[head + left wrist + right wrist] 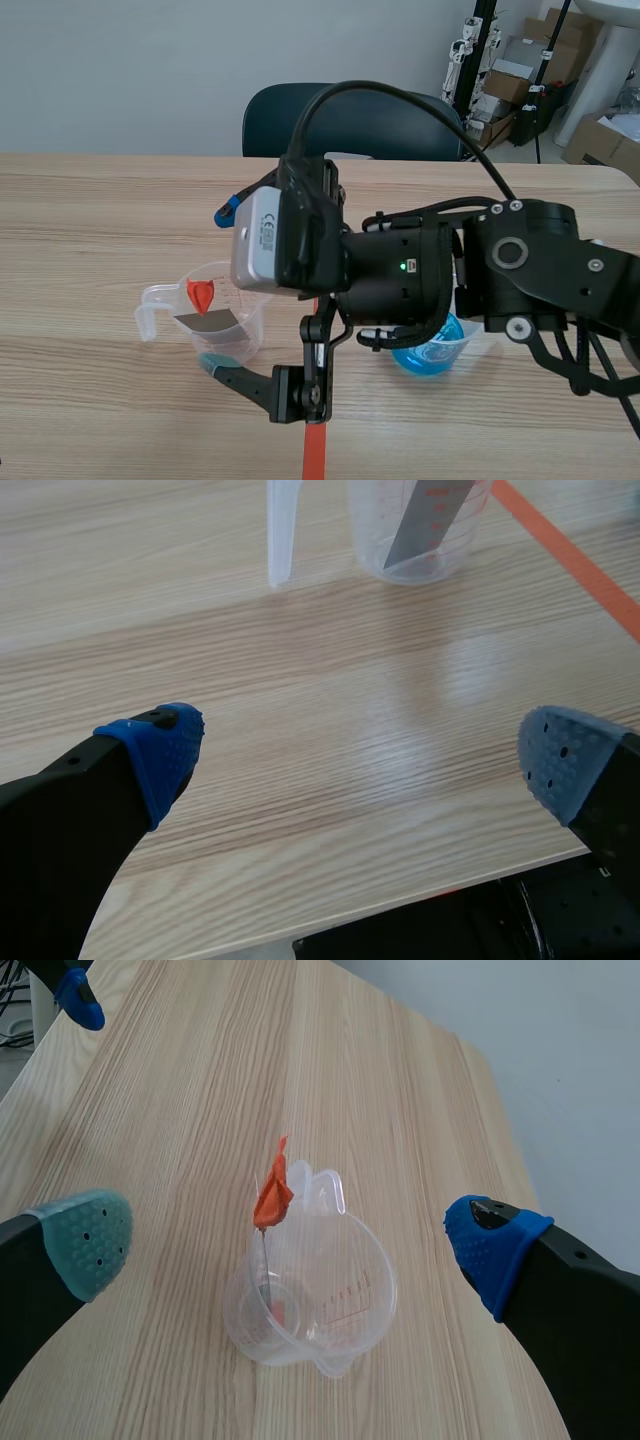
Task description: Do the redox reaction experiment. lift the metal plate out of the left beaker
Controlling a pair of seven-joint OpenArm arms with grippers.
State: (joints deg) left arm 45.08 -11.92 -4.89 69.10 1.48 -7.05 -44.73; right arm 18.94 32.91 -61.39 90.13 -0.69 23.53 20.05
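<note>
Squarely between spread right fingers [85,1240], metal plate [208,322] in beaker [368,1282]

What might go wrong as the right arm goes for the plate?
The right end effector is open above the thin orange tab; closing off-centre may miss it.
The metal plate stands tilted in the clear beaker, so lifting may tip it.
The blue-liquid beaker sits under the right arm and may get bumped.

A dark chair [270,125] stands behind the wooden table [100,220], with cardboard boxes [512,80] beyond.
</note>
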